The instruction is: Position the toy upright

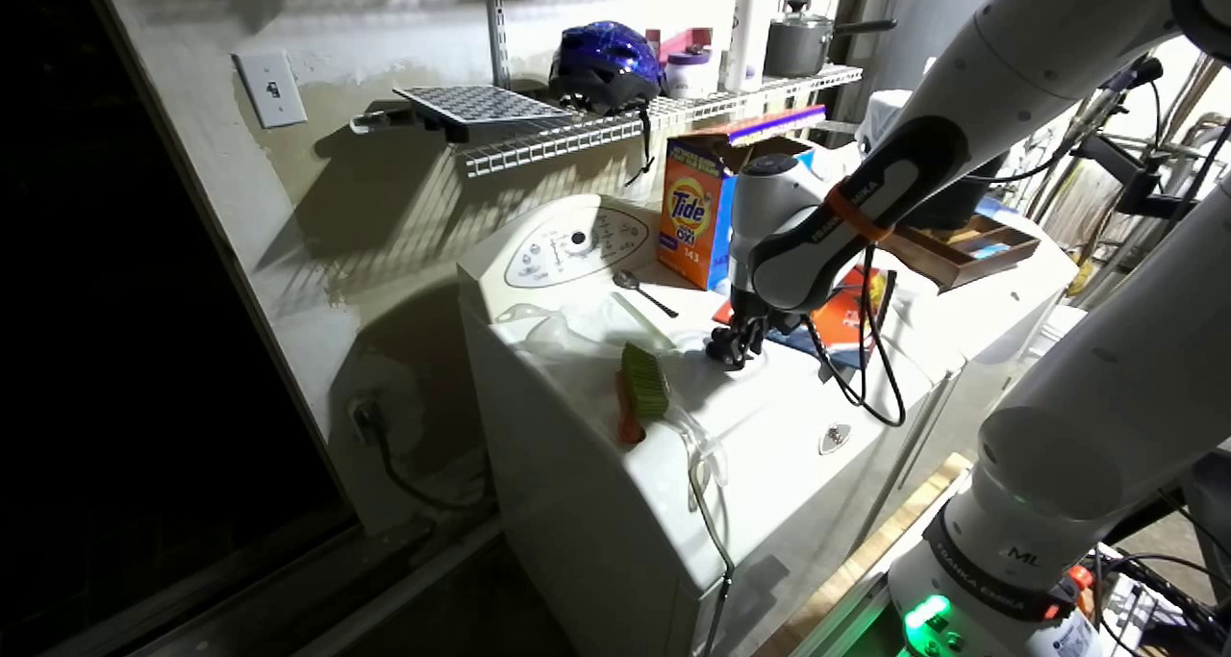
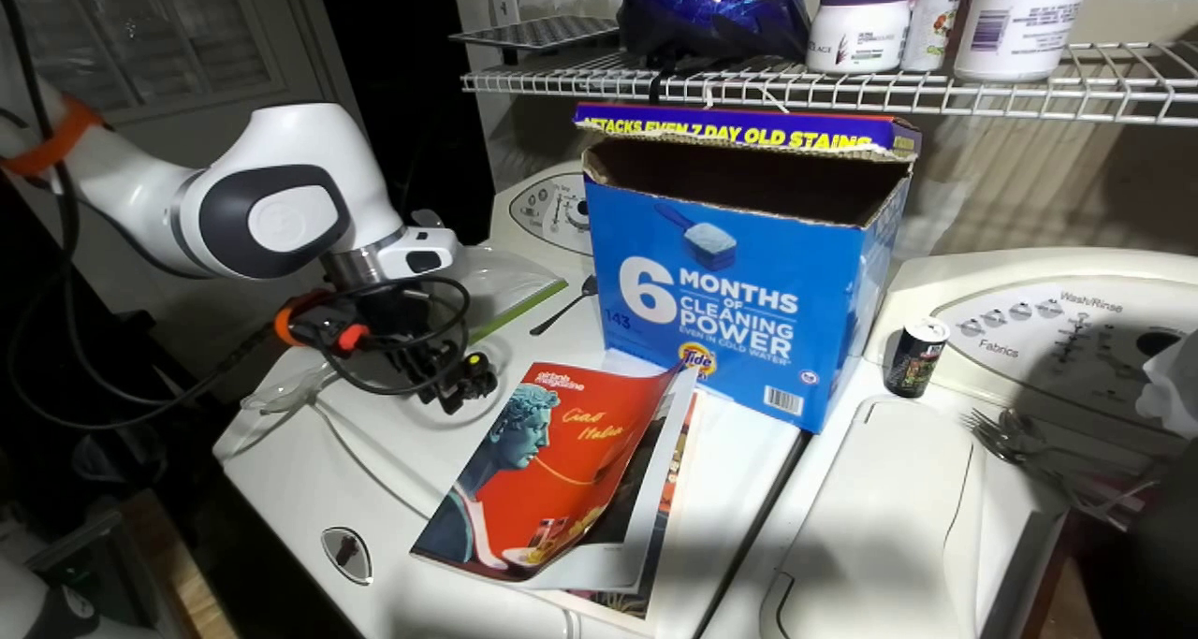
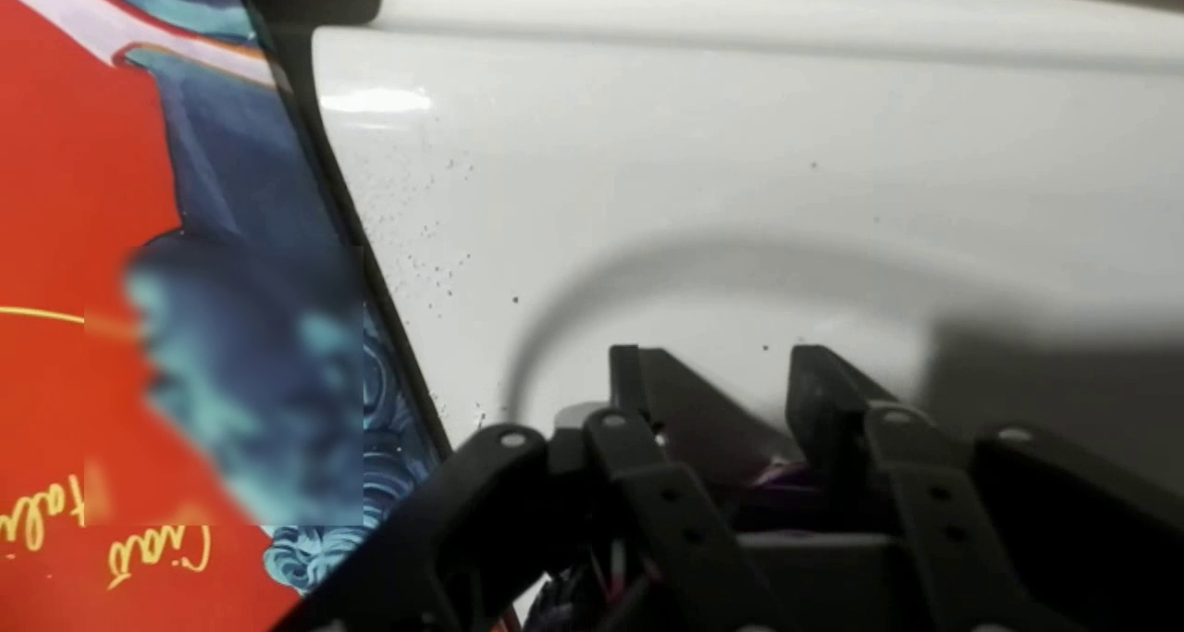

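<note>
The toy (image 1: 642,384) is small and dark, with chunky black wheels and some purple. It is on the white washer top (image 1: 769,416) near its middle, between the gripper fingers. It looks tilted or lying. It shows in the wrist view and in the exterior view that faces the blue box side. My gripper (image 1: 737,357) is low over the washer top, at the toy, with its fingers around it. In the wrist view its fingers (image 3: 717,359) stand apart with the dark and purple toy between them.
An orange and blue Tide box (image 2: 721,274) stands behind. Magazines (image 2: 562,471) lie beside the gripper. A plastic bag (image 1: 615,325), a spoon (image 1: 646,293) and a cord (image 1: 710,513) are on the washer. A wire shelf (image 2: 711,82) hangs above. A can (image 2: 917,358) stands right.
</note>
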`<action>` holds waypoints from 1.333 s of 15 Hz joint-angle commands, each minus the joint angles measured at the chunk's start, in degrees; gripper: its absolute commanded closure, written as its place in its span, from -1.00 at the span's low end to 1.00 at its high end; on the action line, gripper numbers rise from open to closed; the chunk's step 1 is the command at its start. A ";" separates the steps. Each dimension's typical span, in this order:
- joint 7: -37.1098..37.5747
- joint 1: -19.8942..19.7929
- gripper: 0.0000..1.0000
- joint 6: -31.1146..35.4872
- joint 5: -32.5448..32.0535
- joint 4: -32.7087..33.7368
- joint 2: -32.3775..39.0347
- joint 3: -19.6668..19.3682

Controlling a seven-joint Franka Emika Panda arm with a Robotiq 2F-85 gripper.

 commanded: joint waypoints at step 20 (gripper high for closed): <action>-8.98 0.97 -0.06 -12.90 -0.72 4.65 -3.68 -0.16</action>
